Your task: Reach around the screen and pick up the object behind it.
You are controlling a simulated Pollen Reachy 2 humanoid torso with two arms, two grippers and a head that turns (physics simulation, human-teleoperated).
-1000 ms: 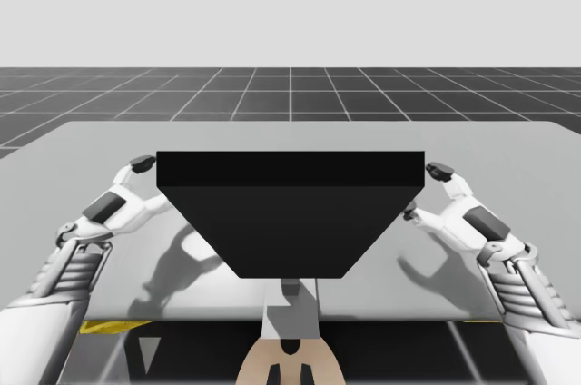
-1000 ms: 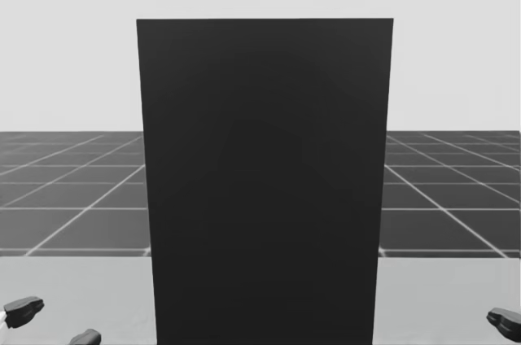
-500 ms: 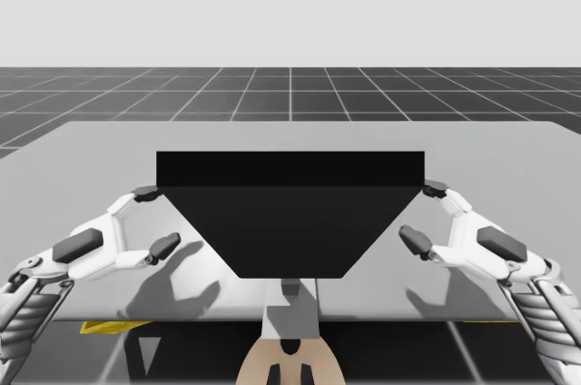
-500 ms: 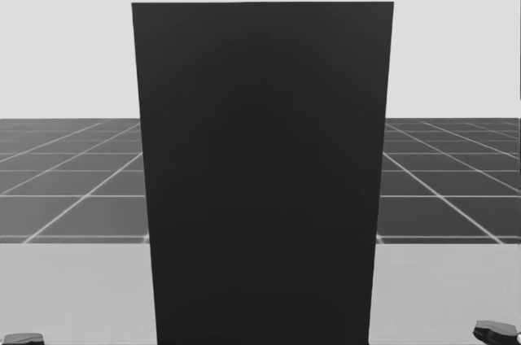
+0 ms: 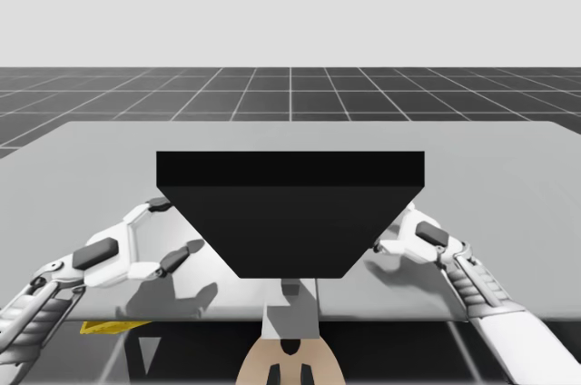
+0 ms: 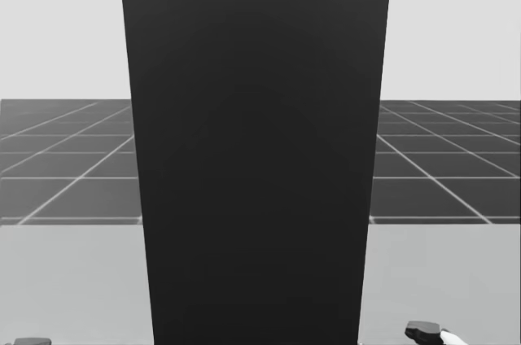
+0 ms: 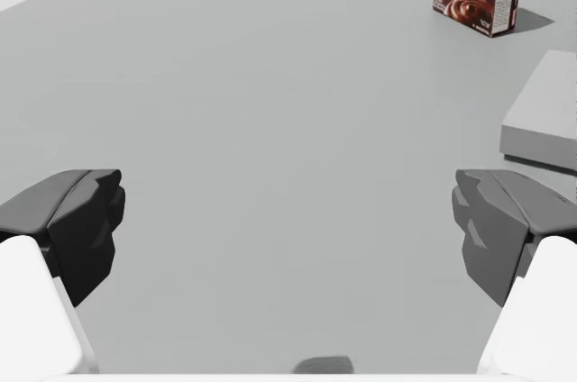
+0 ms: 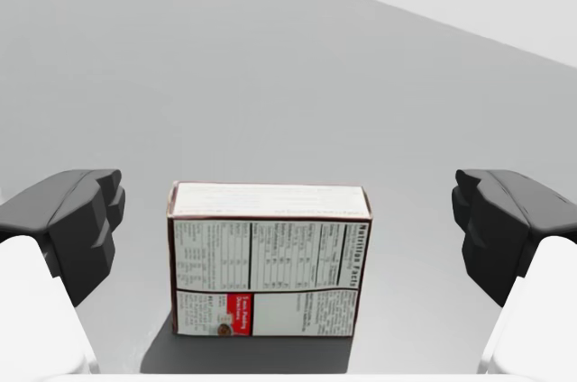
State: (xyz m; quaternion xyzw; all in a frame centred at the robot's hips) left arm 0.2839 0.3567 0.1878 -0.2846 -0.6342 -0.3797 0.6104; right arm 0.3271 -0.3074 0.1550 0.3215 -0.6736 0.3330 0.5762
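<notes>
Black screen upright on table, brown box

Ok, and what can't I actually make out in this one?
Right wrist view: how far my right gripper reaches along the box; depth unclear.
High view: the black screen covers the table behind it and part of that gripper.
Head view: the same screen blocks everything beyond it.
Left wrist view: the grey slab is cut by the edge, so unidentifiable.
</notes>
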